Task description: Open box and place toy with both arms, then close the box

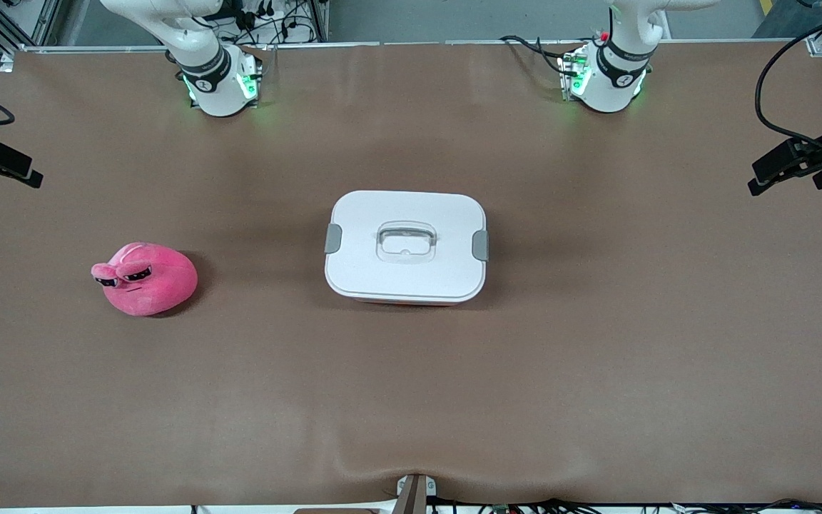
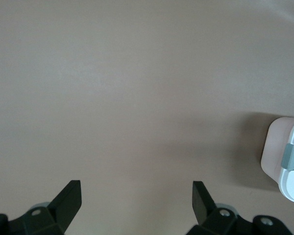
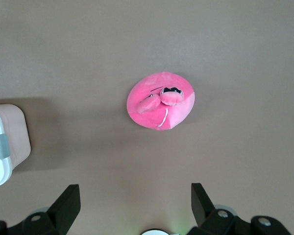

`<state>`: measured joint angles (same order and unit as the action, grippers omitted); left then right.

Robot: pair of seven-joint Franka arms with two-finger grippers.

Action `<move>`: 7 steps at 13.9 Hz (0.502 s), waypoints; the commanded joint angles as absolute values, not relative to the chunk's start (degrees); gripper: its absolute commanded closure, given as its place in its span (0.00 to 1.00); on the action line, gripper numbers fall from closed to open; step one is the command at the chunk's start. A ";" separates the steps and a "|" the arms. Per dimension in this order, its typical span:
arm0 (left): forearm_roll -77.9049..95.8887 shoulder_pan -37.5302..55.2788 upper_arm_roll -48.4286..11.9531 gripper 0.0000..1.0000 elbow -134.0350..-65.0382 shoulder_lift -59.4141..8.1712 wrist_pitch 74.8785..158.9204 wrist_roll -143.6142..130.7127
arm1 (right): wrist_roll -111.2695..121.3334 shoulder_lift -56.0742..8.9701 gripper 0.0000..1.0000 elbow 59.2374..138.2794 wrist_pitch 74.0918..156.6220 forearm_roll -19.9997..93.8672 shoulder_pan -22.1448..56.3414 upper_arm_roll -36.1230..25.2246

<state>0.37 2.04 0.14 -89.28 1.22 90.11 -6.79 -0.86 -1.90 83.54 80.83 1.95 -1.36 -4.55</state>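
Table [image 1: 411, 400]: matt brown covering, smooth, rippled at the edge nearest the front camera.
Box [image 1: 405, 246]: smooth white plastic lid with soft sheen; grey plastic clips [image 1: 333, 238]; clear glossy handle [image 1: 406, 241]; pale pink translucent tub.
Toy [image 1: 145, 278]: hot-pink plush cloth, soft and matt.
Fingers [image 2: 68, 198]: matt black plastic.

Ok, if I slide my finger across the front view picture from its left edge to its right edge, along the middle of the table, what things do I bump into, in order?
Pink plush toy → grey clip of the box → clear handle on its white lid → the second grey clip.
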 commanded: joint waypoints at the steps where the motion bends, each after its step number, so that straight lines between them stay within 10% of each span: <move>1: -0.18 2.20 0.26 0.00 -88.51 1.41 89.03 -7.03 | -1.41 -1.85 0.00 82.97 80.68 1.93 -2.72 -3.87; 7: -0.79 2.20 0.35 0.00 -87.10 0.88 88.51 -7.21 | -1.06 -1.93 0.00 83.14 80.68 1.93 -3.08 -3.96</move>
<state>0.37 2.02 0.25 -88.60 1.22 89.97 -6.79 -0.86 -1.90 83.55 80.88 1.95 -2.01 -4.51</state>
